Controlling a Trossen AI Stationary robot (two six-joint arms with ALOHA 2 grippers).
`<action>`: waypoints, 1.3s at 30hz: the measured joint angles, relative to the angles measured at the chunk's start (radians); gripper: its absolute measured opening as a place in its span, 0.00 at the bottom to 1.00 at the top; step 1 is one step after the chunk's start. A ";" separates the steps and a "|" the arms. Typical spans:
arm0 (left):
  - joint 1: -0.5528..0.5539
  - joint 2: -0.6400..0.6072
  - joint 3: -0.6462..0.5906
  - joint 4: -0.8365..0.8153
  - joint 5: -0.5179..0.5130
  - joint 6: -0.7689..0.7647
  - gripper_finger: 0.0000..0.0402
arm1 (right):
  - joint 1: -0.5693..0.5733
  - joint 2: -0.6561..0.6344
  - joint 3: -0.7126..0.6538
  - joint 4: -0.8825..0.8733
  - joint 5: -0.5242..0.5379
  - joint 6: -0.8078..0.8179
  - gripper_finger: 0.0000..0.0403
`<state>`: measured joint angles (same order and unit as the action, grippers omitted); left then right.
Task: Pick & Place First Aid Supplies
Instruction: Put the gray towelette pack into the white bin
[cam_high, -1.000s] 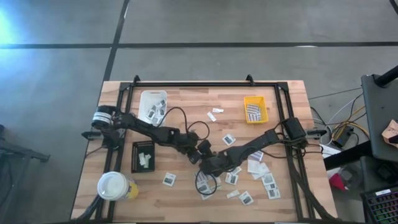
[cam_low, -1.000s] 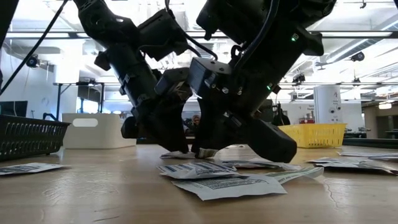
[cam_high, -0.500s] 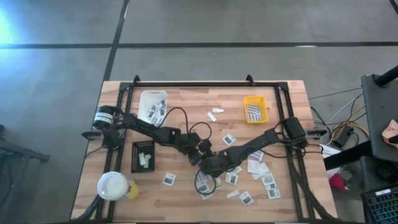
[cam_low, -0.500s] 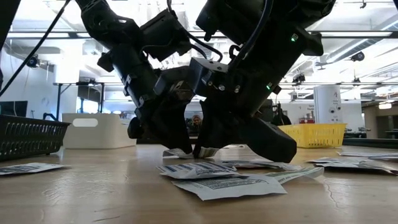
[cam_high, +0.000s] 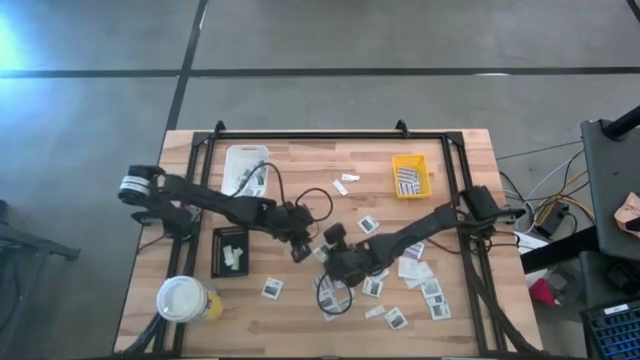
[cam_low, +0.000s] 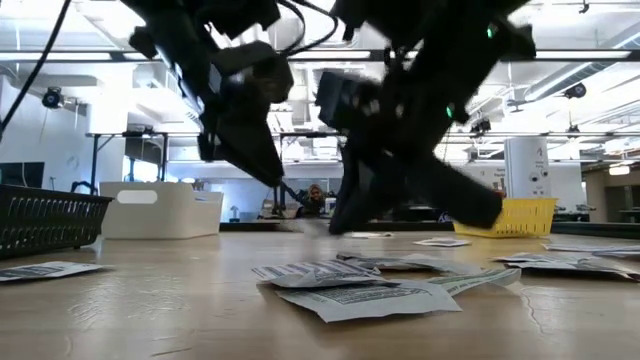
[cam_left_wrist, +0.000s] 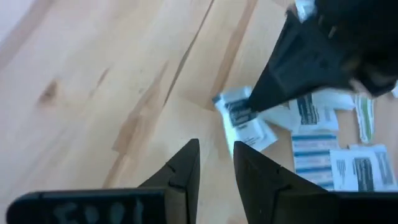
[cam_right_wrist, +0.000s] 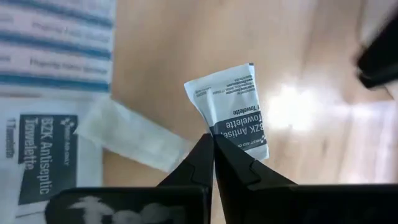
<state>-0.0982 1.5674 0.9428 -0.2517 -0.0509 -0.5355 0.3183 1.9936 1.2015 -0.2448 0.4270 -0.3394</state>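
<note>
An antiseptic towelette packet (cam_right_wrist: 231, 112) is pinched by one corner in the closed right gripper (cam_right_wrist: 213, 144) above mid-table, its length extending forward; the left gripper (cam_left_wrist: 216, 155), narrowly parted, is held beside it.

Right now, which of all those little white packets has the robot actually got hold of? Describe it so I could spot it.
Start at the wooden table and find the two dark arms meeting near its middle. The right gripper is shut on the antiseptic towelette packet, pinching one corner. Unlike the packets lying flat around it, this one sticks out from the fingertips, off the wood.
</note>
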 joint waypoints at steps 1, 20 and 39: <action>0.000 -0.005 0.000 -0.002 -0.004 0.015 0.23 | 0.000 -0.015 -0.001 -0.015 0.002 0.010 0.02; -0.180 -0.020 -0.001 0.075 -0.218 0.475 0.23 | 0.011 -0.322 -0.083 -0.178 -0.206 0.178 0.02; -0.220 -0.017 -0.001 0.265 -0.192 0.566 0.23 | 0.011 -0.421 -0.352 0.213 -0.413 0.255 0.02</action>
<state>-0.3180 1.5501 0.9421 0.0132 -0.2427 0.0308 0.3290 1.5723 0.8491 -0.0321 0.0143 -0.0839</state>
